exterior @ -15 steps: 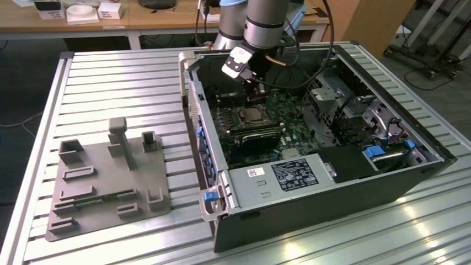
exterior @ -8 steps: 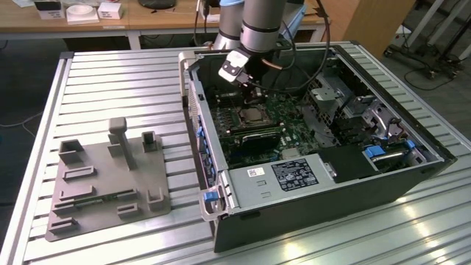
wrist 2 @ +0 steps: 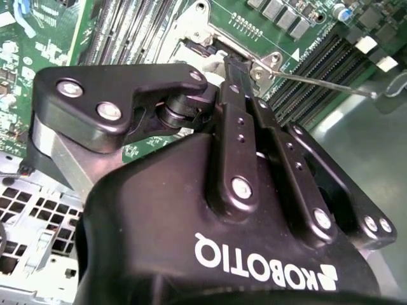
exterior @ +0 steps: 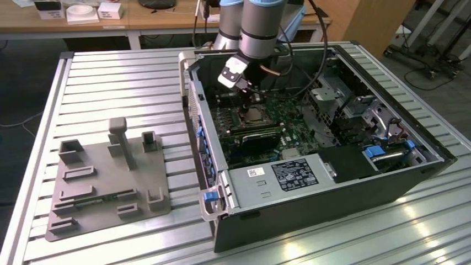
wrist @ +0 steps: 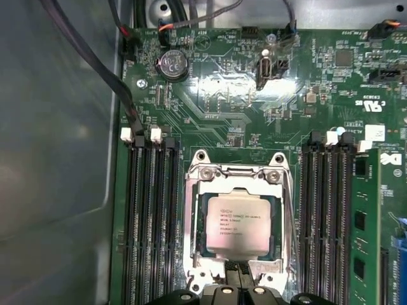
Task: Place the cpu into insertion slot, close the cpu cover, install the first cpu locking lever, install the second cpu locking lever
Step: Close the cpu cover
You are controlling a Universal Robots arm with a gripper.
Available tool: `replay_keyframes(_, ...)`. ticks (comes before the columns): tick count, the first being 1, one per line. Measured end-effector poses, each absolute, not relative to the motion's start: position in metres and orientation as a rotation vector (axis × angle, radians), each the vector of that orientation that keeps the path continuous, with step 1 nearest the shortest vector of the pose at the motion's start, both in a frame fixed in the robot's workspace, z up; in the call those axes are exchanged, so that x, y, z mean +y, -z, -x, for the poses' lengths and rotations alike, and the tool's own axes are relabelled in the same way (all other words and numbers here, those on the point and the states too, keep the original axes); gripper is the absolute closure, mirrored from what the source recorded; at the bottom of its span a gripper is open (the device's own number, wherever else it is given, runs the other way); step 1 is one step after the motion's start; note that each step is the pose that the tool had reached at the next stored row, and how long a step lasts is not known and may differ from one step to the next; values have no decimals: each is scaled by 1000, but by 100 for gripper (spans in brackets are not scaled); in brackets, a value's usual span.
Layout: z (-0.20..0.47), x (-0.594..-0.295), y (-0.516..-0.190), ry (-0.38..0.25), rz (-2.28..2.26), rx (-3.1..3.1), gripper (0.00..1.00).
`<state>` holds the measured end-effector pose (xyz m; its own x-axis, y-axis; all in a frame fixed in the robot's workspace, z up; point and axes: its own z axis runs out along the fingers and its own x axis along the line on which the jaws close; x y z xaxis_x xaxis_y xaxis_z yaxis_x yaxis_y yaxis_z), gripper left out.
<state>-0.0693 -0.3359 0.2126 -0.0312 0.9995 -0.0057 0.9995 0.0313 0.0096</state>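
Gripper point(wrist 2: 231, 64) fingers pressing together, tips sitting at cpu cover point(wrist: 236, 174) edge; cpu point(wrist: 236, 223) lying framed inside cover window.

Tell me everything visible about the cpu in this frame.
The cpu is a flat square chip with a silvery-grey metal top bearing small print. It lies flat in the insertion slot on the green motherboard, between banks of black memory slots. The silver cpu cover frames its edges. The gripper hangs just off one edge; whether it touches the chip cannot be judged.
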Motion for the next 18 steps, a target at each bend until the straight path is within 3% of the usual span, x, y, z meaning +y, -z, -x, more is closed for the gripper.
replay_keyframes(8, 70, -336, -199, -3, -2164, 2263, 90)
replay_keyframes(18, 70, -336, -205, -5, -2157, 2269, 90)
